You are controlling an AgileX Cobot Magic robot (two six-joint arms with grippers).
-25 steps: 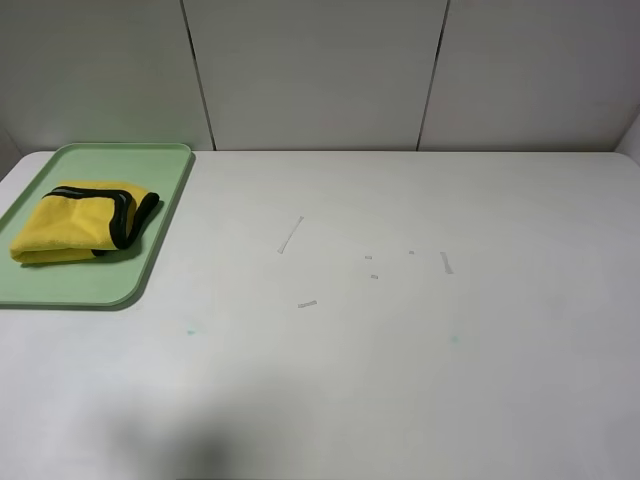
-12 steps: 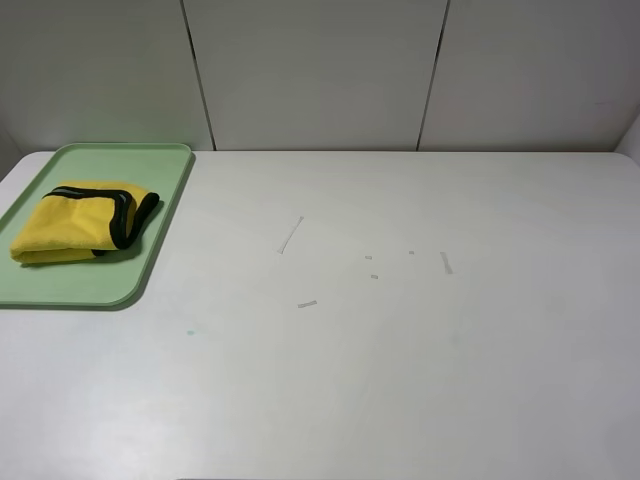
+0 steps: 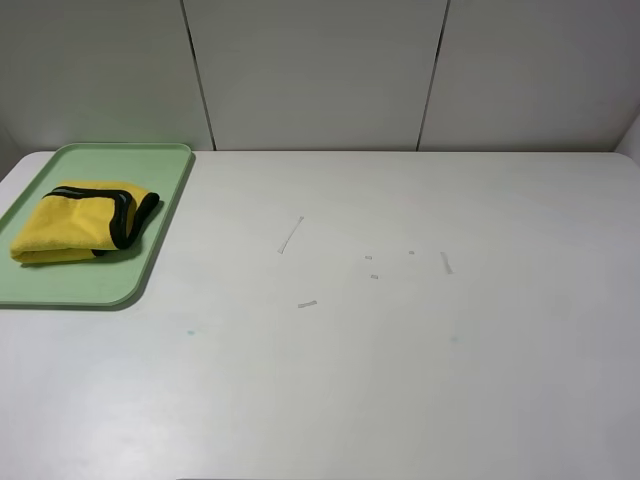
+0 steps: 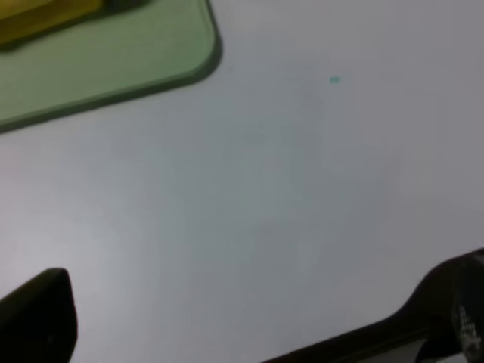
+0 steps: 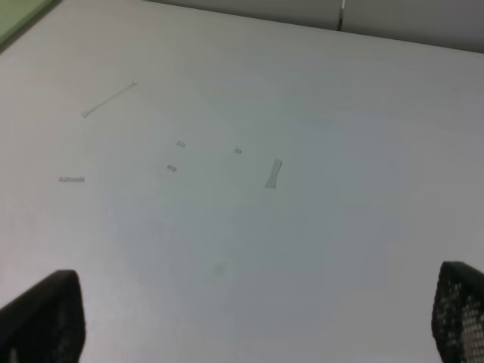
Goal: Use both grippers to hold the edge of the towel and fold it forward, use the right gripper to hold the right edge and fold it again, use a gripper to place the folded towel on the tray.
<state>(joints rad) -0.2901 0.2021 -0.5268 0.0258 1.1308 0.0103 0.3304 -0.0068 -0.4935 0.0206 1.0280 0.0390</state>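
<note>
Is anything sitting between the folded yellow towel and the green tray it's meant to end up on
Nothing visible does. The folded towel already lies inside the tray, and both grippers are open and away from it.

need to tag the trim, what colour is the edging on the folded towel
Black, a thin band along the yellow towel on the tray; clearest in the exterior high view.
</note>
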